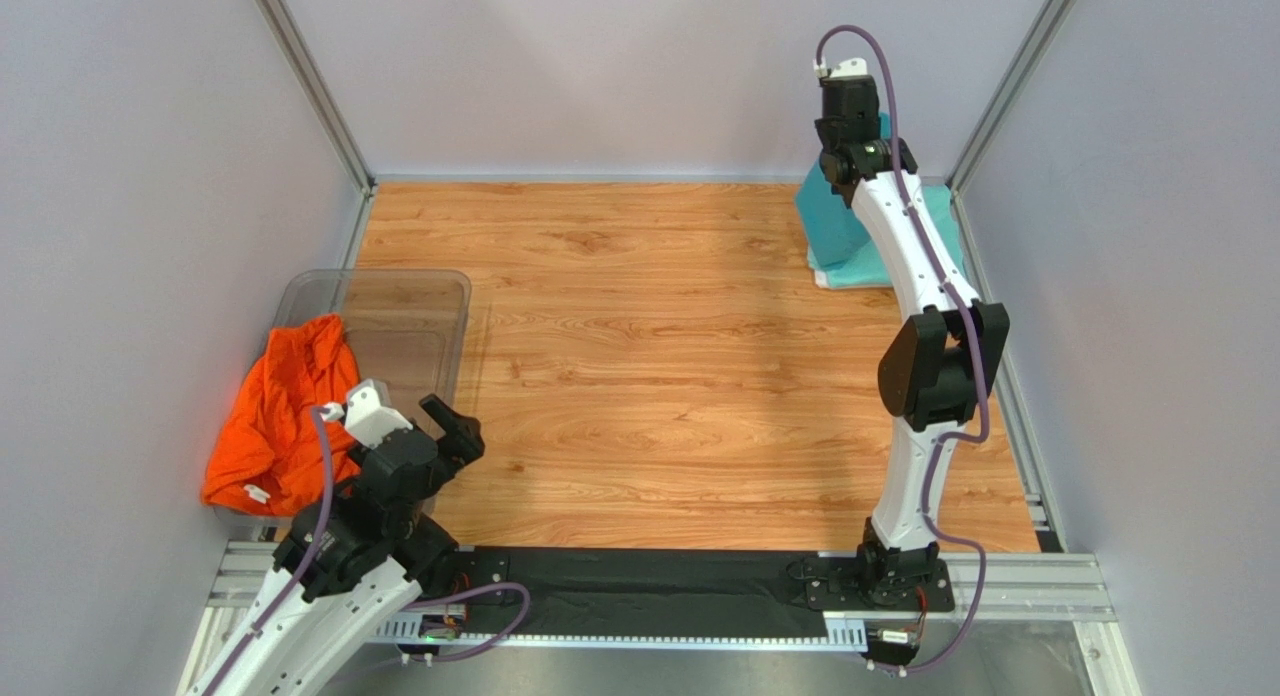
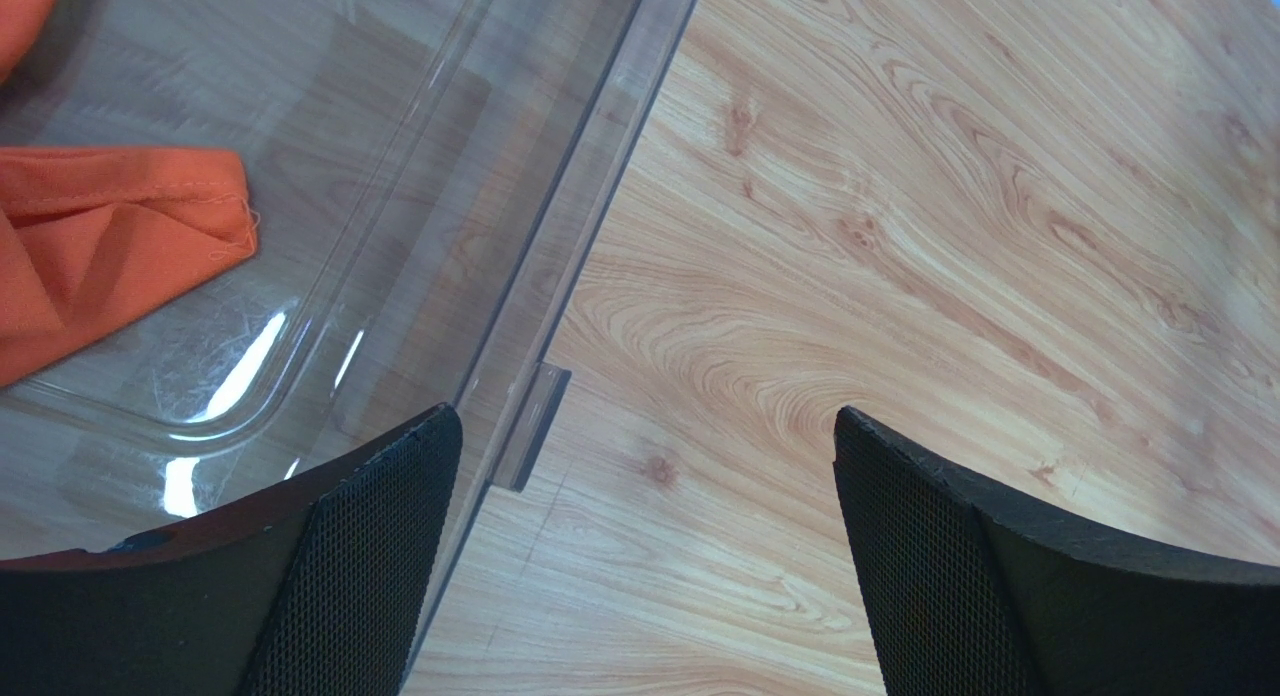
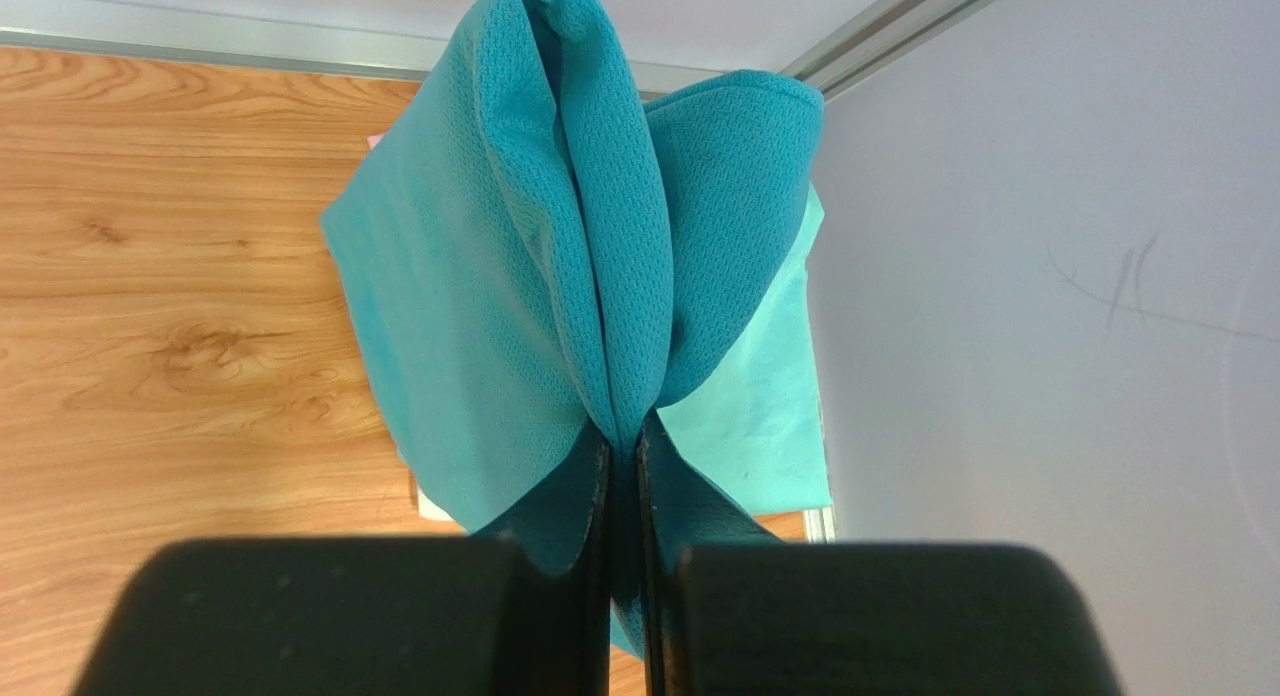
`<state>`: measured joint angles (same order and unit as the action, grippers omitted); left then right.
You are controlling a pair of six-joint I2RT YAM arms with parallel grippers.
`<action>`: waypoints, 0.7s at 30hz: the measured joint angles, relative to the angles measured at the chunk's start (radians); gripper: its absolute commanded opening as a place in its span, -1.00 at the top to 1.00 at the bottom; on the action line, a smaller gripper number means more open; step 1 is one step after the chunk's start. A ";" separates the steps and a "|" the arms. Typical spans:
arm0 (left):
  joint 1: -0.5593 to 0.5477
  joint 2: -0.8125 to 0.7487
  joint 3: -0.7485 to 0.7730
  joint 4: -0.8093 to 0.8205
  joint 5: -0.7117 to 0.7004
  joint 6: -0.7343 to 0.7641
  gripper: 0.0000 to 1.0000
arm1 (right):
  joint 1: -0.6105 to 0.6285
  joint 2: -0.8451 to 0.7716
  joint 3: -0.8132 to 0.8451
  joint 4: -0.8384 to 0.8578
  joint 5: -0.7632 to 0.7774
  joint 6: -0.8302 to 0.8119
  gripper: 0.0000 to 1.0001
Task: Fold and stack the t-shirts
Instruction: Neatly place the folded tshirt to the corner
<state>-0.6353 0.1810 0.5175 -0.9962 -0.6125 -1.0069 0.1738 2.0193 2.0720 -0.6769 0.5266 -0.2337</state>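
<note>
My right gripper [image 3: 624,434] is shut on a raised fold of the teal-blue t-shirt [image 3: 586,216], which hangs from the fingers over the back right corner. Under it a mint green t-shirt [image 3: 759,411] lies flat by the wall. From above, the right gripper [image 1: 852,156] is at the far right, with the teal-blue t-shirt [image 1: 834,216] below it. The bright orange t-shirt [image 1: 278,419] lies crumpled over the left side of the clear tub [image 1: 406,299]. My left gripper [image 2: 646,426] is open and holds nothing, straddling the tub's right rim [image 2: 601,171]. The orange t-shirt [image 2: 105,246] shows inside the tub.
Grey walls close in the wooden table [image 1: 661,351] on the left, back and right. A metal rail [image 1: 676,584] runs along the near edge between the arm bases. The right arm [image 1: 932,351] stretches along the right wall.
</note>
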 measured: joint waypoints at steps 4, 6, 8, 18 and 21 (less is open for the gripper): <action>0.000 0.005 0.000 0.005 0.000 0.002 -0.99 | 0.037 -0.007 0.018 -0.030 0.023 0.018 1.00; -0.001 0.010 0.000 0.006 0.000 0.002 -0.99 | 0.049 -0.007 0.036 -0.044 0.025 0.032 1.00; -0.001 0.015 0.000 0.006 0.000 0.002 -0.99 | 0.057 -0.007 0.056 -0.059 0.026 0.048 1.00; -0.004 0.017 0.000 0.006 -0.003 0.002 -0.99 | 0.045 -0.006 0.069 -0.090 0.041 0.080 1.00; -0.004 0.018 0.000 0.006 -0.003 0.002 -0.99 | 0.029 0.005 0.069 -0.089 0.043 0.084 1.00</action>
<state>-0.6392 0.1986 0.5175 -0.9901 -0.6159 -1.0054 0.2031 2.0247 2.1414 -0.7658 0.5697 -0.1493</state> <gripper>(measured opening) 0.995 0.024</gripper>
